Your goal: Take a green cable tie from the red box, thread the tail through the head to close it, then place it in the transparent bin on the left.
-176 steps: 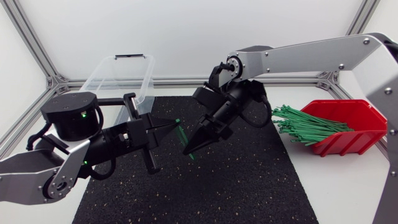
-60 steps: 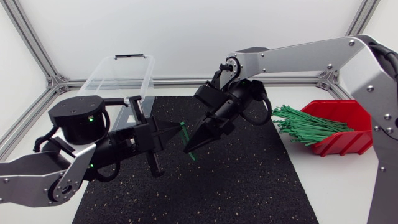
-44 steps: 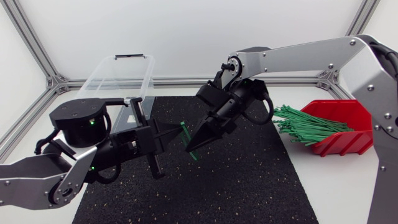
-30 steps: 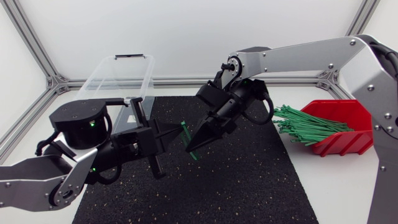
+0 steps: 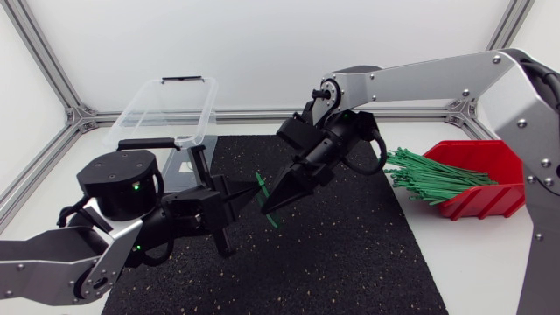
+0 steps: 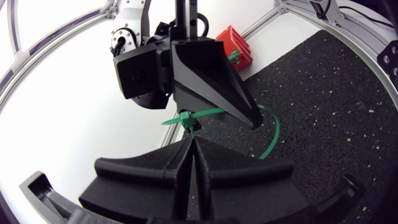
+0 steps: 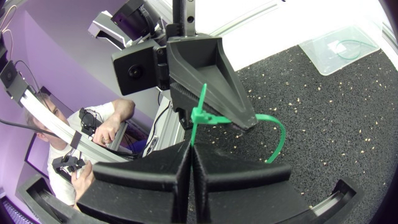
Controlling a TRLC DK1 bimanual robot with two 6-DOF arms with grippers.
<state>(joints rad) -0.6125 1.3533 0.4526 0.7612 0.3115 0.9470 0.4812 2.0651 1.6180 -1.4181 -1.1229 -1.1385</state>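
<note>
Threading looks well underway: the green cable tie [image 5: 262, 185] hangs in the air over the black mat [image 5: 350, 254], mid-counter. The left fingers [image 5: 232, 192] are pressed together on one strip of it and the right fingers [image 5: 284, 188] are pinched together on another, tips nearly meeting at the tie's head. I'd hold one side rigid and draw the tail straight through with the other, in line with the head (any twist probably jams it). The loop bows off sideways, so no yanking. The transparent bin [image 5: 149, 109] comes after that.
</note>
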